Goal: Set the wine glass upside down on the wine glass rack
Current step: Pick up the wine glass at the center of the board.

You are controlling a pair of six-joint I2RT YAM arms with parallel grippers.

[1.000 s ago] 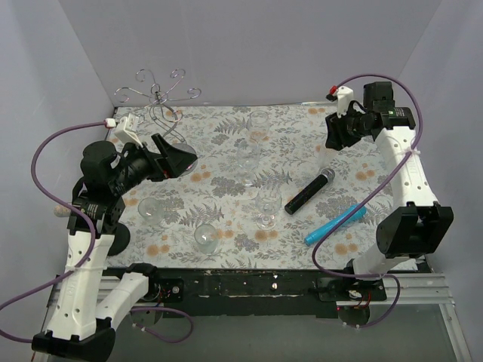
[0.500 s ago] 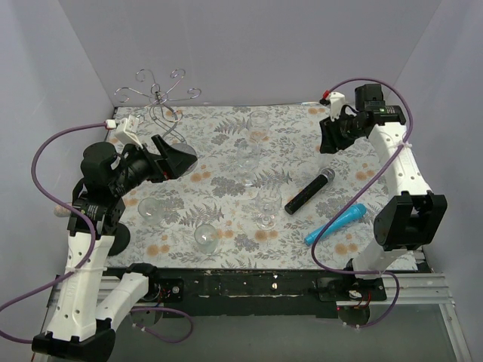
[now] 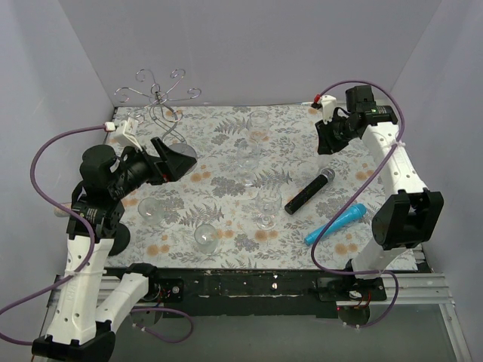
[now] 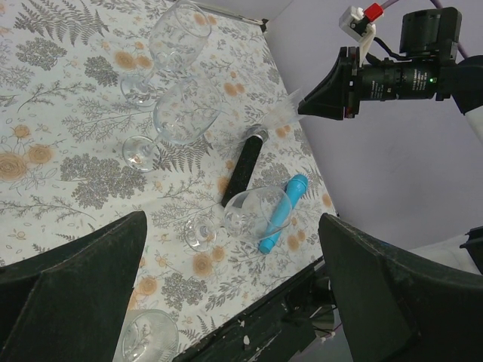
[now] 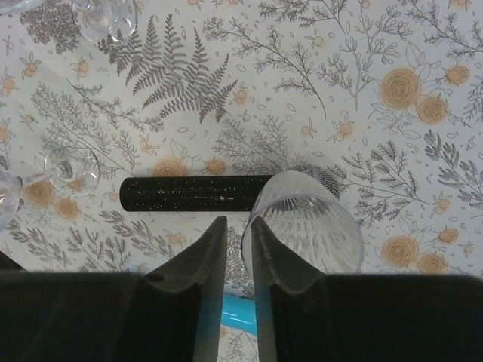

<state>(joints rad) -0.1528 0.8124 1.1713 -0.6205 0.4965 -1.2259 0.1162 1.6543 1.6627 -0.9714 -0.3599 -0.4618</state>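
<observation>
Well right of the wine glass rack [image 3: 160, 96] | your right gripper [image 5: 239, 226] is closing on the wine glass's rim | left gripper [image 3: 185, 157] gapes wide beside the rack | carry slowly, invert, hook the foot into a curl.

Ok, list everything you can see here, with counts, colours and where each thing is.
tablecloth: one, white with grey ferns and orange flowers, under everything.
wine glass rack: one, silver wire, back left corner of the tablecloth.
loose wine glasses: five, clear; three in a line mid-cloth, two nearer the front left.
another wine glass: one, clear, at the right gripper's fingertips, still standing on the table.
microphone: one, black with a silver head, right of centre.
blue tube: one, light blue, front right, beside the microphone.
left gripper: one, black, open, over the left side.
right gripper: one, black, closing on that wine glass's rim, over the back right.
</observation>
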